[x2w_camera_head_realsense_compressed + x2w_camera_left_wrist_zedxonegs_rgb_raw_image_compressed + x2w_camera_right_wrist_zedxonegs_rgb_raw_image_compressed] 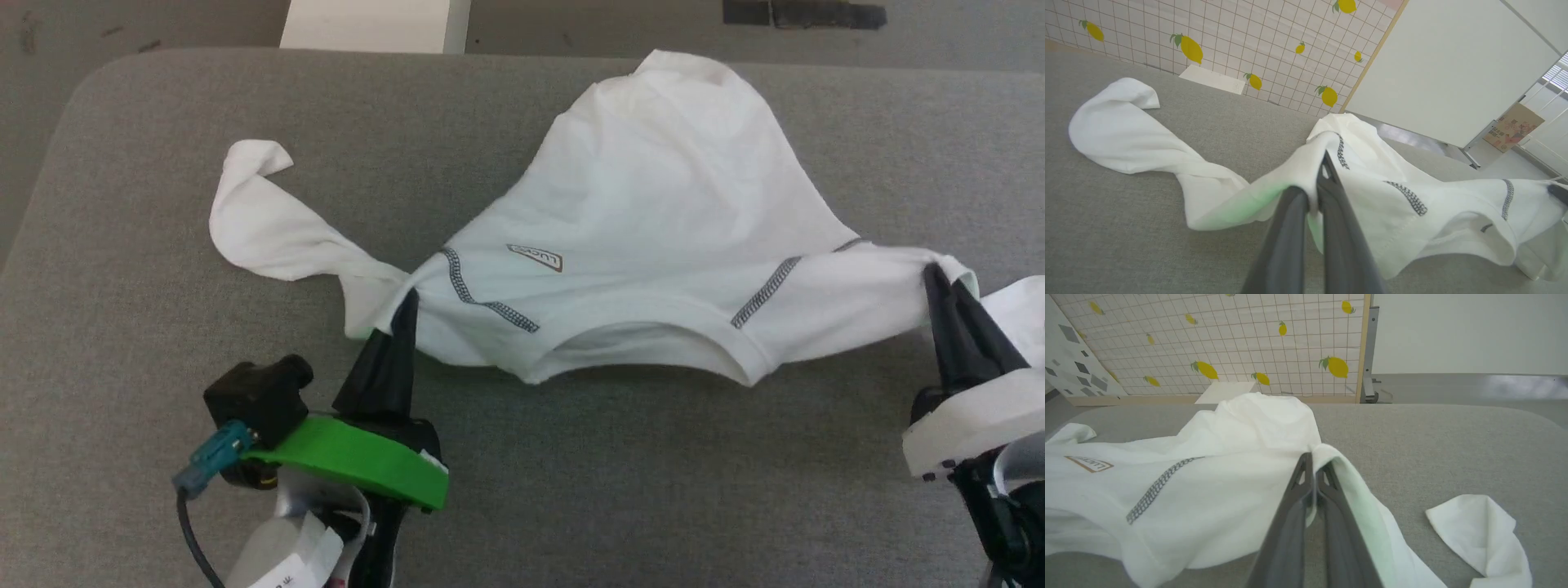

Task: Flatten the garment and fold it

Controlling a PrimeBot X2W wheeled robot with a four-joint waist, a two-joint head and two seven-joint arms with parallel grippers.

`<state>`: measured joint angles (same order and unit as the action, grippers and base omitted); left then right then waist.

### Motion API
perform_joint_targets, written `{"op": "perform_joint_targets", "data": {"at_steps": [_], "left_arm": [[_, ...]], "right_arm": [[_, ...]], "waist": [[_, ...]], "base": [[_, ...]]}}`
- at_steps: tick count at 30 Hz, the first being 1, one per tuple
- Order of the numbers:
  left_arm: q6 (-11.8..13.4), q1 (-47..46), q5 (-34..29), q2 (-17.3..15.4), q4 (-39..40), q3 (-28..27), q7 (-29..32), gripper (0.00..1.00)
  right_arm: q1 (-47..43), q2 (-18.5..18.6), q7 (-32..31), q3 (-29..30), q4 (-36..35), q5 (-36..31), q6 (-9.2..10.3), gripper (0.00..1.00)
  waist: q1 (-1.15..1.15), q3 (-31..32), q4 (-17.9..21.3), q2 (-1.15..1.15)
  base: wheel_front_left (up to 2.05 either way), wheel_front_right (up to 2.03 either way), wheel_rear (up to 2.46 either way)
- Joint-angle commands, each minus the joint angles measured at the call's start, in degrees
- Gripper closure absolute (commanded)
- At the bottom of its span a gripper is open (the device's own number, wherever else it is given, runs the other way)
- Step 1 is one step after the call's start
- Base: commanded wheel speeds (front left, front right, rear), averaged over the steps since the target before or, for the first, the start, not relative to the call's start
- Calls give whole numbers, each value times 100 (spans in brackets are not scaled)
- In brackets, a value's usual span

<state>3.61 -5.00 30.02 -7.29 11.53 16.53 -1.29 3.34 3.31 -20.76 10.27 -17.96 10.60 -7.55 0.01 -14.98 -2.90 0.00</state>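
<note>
Head view gives me the white T-shirt (653,212) spread across the middle and right of the grey bench (571,474), neckline (653,347) towards the bottom of the frame and hem bunched up near the top edge. My left claw (406,298) is closed on the fabric at lower left of centre, pinching the shoulder just beside a line of dark grey stitching (482,298). My right claw (935,273) is clamped on the other shoulder at the right edge of the frame. Between the two grips the neckline sags in a shallow arc, with shadow on the bench beneath it. The small brown-bordered LUCKY patch (535,258) faces up, left of centre. One sleeve (261,229) trails off to the upper left, twisted, its cuff curled over. Right wrist view shows me the other sleeve (1482,531) lying crumpled on the bench at lower right. A rigid white box (375,24) sits beyond the bench at top left.
</note>
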Motion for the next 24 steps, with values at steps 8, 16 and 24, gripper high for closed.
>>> {"op": "perform_joint_targets", "data": {"at_steps": [8,16,24], "left_arm": [[95,-1057,-75,-112,507,-247,237,100],[410,-2519,-203,-287,485,-607,896,100],[453,-3656,-96,-541,-198,-790,1601,100]], "right_arm": [[1176,140,176,-277,-344,-89,6,100],[2555,605,16,-591,-69,-206,6,100],[3788,959,-259,-834,678,-279,6,100]], "waist": [[-1,688,365,0],[-1,1004,487,0],[-1,1078,514,0]], "base": [[0,0,0],[0,0,0],[0,0,0]]}}
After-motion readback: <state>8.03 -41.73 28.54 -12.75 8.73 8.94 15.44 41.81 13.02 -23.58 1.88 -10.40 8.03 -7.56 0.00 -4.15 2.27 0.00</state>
